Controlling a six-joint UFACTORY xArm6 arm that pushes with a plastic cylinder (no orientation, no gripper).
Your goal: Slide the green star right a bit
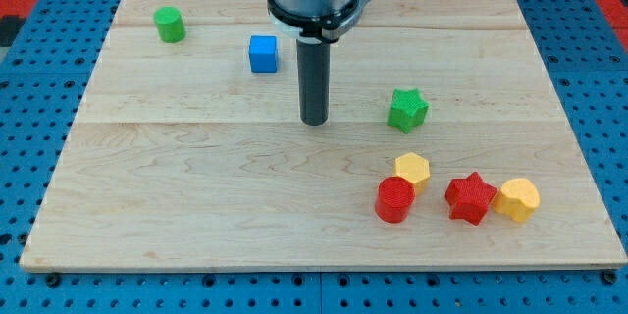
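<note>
The green star (407,110) lies on the wooden board (196,196), right of the middle. My tip (314,122) rests on the board to the star's left, about a hand's width away and a little lower in the view, not touching it. The rod rises from the tip to the arm's grey end at the view's top.
A blue cube (262,54) sits up-left of the tip. A green cylinder (170,25) is near the top left corner. Below the star lie a yellow hexagon (413,170), a red cylinder (395,199), a red star (470,197) and a yellow heart (517,199).
</note>
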